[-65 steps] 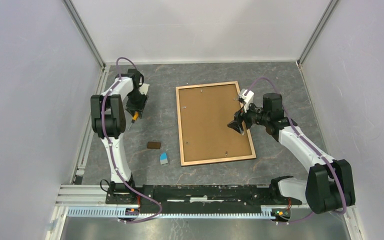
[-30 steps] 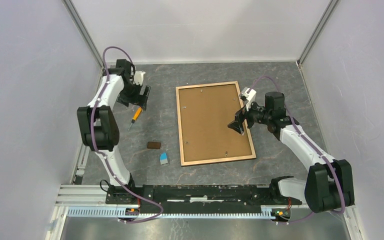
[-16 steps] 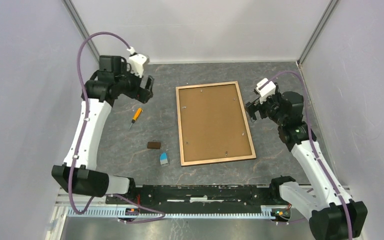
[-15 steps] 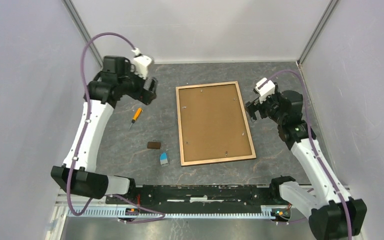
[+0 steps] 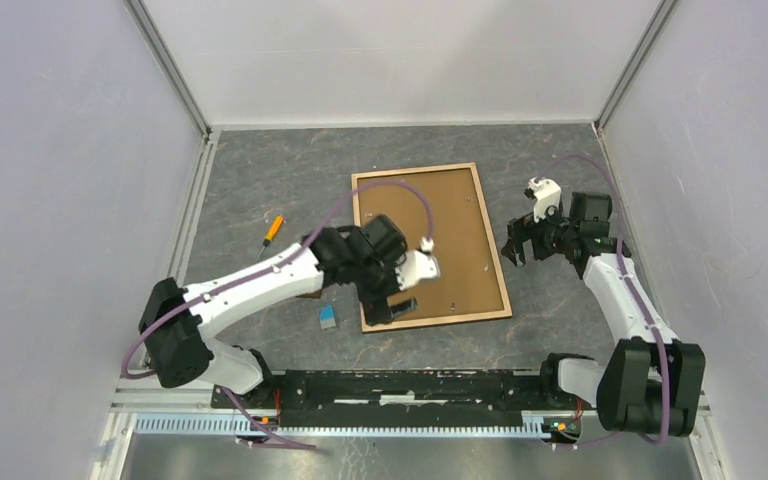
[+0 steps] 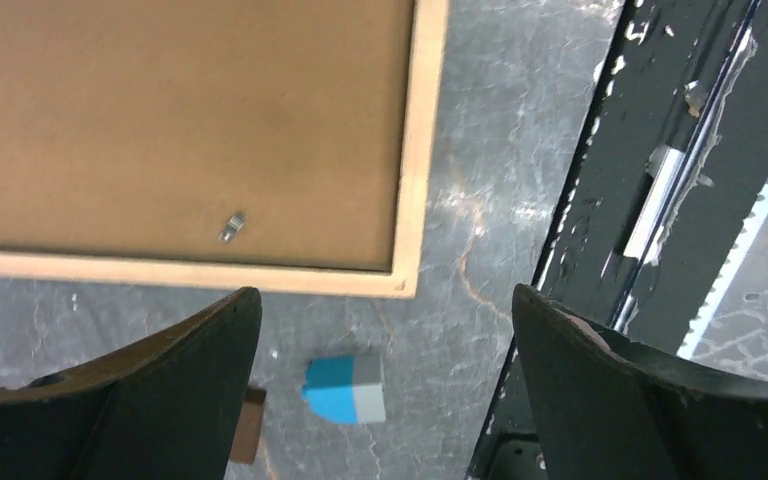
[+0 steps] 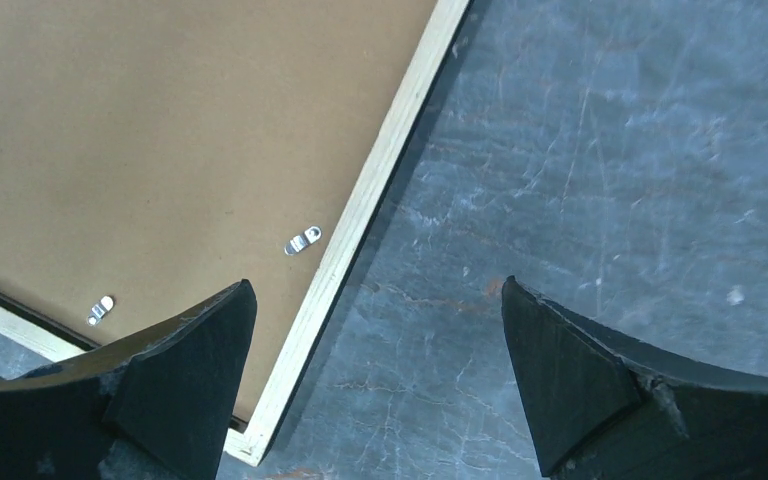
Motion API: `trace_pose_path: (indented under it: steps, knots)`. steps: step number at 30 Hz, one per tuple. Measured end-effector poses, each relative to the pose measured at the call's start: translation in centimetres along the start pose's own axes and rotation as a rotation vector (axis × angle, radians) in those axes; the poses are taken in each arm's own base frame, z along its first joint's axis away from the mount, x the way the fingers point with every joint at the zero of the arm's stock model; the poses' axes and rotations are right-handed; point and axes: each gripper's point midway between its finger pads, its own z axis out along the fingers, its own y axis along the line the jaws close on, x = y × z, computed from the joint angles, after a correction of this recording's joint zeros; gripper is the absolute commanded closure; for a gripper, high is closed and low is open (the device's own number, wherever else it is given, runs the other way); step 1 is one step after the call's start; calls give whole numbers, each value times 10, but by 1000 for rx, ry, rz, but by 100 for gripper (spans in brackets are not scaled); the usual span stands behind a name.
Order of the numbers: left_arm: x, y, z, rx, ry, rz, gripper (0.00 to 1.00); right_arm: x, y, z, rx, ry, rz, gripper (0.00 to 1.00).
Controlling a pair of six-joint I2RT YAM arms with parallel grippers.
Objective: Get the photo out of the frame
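Left gripper (image 5: 397,306) has swung over near-left corner of frame (image 5: 460,317); we log it and right gripper (image 5: 516,245) spread, empty. Backing board (image 5: 425,225) seated, photo unseen: removal pending.

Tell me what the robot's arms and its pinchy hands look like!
The left arm and right arm are smooth white tubes joined by chunky black joints. A thin purple cable runs along each one. The left gripper and right gripper each have two dark, wedge-shaped fingers with scuffed edges. A small white box sits by each wrist.
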Motion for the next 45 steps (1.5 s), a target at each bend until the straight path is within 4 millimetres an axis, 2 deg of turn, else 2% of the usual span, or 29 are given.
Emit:
trace_pose_path:
  steps: [4,8,13,18,22,26,31,40,42,45]
  knots:
    - [-10,-24,31,-24,42,104,14,24,-7,7,-50,55,118,2]
    - [-8,-31,68,-77,123,159,20,46,-12,11,-98,90,245,2]
    - [-2,-36,96,-122,196,189,26,60,-15,11,-134,92,340,2]
    - [-19,-44,109,-123,181,194,33,65,-11,14,-180,87,386,2]
    - [-27,-47,119,-122,172,189,36,68,-6,14,-207,81,406,2]
    - [-25,-48,130,-133,195,193,40,68,-3,13,-225,70,416,2]
    - [-15,-44,143,-155,240,195,49,68,-1,14,-243,64,427,2]
    - [-18,-38,143,-198,245,178,83,75,2,17,-266,76,454,2]
    - [-19,-38,142,-194,246,176,95,76,3,17,-272,77,458,2]
    - [-24,-42,140,-175,239,172,98,78,4,18,-280,78,467,2]
